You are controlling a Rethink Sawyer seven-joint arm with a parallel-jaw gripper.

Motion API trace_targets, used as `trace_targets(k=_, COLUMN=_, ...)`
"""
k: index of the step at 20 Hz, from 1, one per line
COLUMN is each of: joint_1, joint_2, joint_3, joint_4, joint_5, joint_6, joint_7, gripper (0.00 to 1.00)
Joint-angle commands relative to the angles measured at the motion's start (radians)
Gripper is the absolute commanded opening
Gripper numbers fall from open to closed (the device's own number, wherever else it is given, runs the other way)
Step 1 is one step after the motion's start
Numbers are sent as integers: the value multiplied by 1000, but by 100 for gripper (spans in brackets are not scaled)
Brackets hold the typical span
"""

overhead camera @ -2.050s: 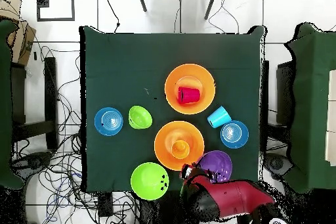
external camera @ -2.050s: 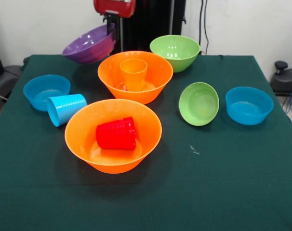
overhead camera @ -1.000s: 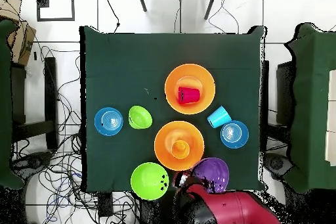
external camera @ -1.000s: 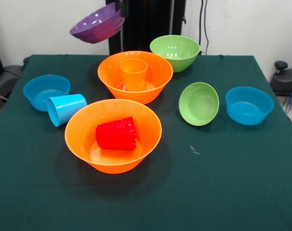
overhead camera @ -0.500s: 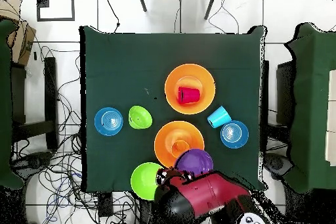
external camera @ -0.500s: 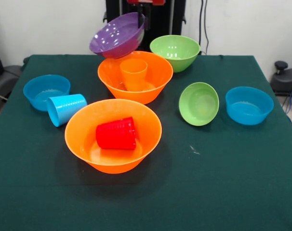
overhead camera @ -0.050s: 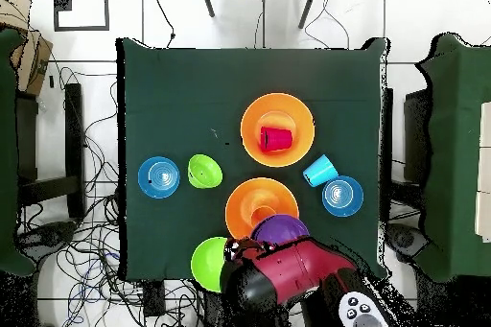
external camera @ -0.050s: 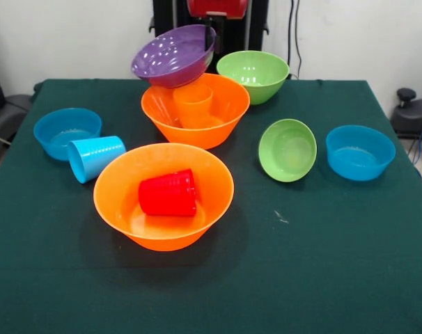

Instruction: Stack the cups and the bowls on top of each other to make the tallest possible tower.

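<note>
we see fingers [external camera @ -0.050s: 209, 36] clamped on purple bowl [external camera @ -0.050s: 170, 56] rim, bowl tilted, held just above orange cup [external camera @ -0.050s: 193, 104] standing in lg orange bowl [external camera @ -0.050s: 225, 115] nr surface's far edge.

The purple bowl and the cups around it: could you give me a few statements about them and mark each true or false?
1. The purple bowl hangs tilted in the air at the gripper, over the orange cup. True.
2. The red cup stands upright on the table. False: it lies on its side inside the nearer orange bowl.
3. The orange cup stands upright inside the farther orange bowl. True.
4. The light blue cup sits inside a blue bowl. False: it lies on its side on the table, beside the blue bowl.
5. Two green bowls are nested together. False: the large green bowl and the small green bowl sit apart.
</note>
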Motion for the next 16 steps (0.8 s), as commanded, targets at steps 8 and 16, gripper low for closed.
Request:
trace_targets(k=8, joint_1=138, joint_2=-34, joint_3=-149, joint_4=-85, joint_5=-56, joint_6=137, joint_7=43, gripper=0)
trace_targets(k=16, joint_1=241, joint_2=-66, joint_3=-220, joint_4=-109, joint_5=6, joint_6=183, joint_7=86, gripper=0)
